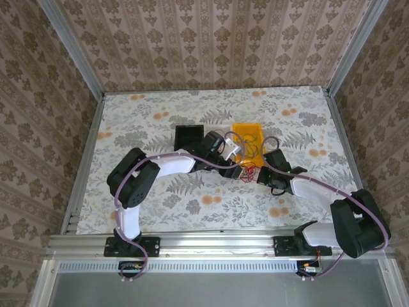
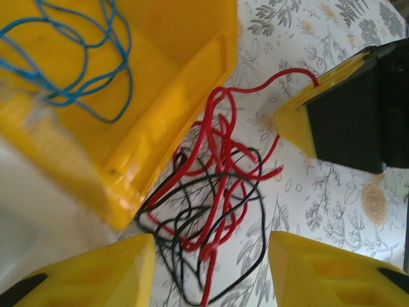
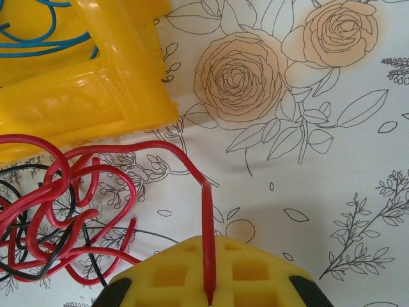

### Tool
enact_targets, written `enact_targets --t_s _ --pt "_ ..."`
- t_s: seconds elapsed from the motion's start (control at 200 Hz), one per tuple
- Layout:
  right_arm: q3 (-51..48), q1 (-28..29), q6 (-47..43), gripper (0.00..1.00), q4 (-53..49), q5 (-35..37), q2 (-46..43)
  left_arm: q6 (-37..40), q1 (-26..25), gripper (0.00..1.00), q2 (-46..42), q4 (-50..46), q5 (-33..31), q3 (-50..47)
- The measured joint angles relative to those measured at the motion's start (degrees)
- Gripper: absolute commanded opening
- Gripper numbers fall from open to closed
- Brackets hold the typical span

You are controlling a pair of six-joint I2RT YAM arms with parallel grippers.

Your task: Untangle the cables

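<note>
The cables lie on the flowered table just off the corner of a yellow bin (image 2: 172, 96). A red cable (image 2: 220, 185) and a black cable (image 2: 255, 256) are tangled together in loops. A blue cable (image 2: 70, 83) lies apart, inside the bin. My left gripper (image 2: 211, 272) hangs open over the red and black tangle, with its yellow fingers (image 2: 96, 275) on either side and nothing gripped. My right gripper (image 3: 209, 291) is shut on one end of the red cable (image 3: 208, 217), which rises from the tangle (image 3: 51, 211) to its left.
A black bin (image 1: 189, 136) stands left of the yellow bin (image 1: 248, 135) near the table's middle. Both arms meet just in front of the yellow bin. The right gripper's yellow finger (image 2: 300, 121) is close to the tangle in the left wrist view.
</note>
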Motion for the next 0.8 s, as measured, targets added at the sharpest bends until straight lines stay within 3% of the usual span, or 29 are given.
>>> enact_targets --t_s 0.24,0.39,0.8 --pt "0.0 0.0 -0.09 0.0 0.02 -0.02 0.0 1.05 -1.9 0.47 0.81 -0.26 -0.02 2.45" --pt "0.0 0.0 -0.24 0.0 0.02 -0.02 0.0 1.55 -1.88 0.37 0.81 -1.18 -0.07 2.47" --pt "-0.04 0.0 -0.24 0.0 0.09 -0.02 0.0 2.58 -1.92 0.4 1.44 -6.93 1.55 6.49"
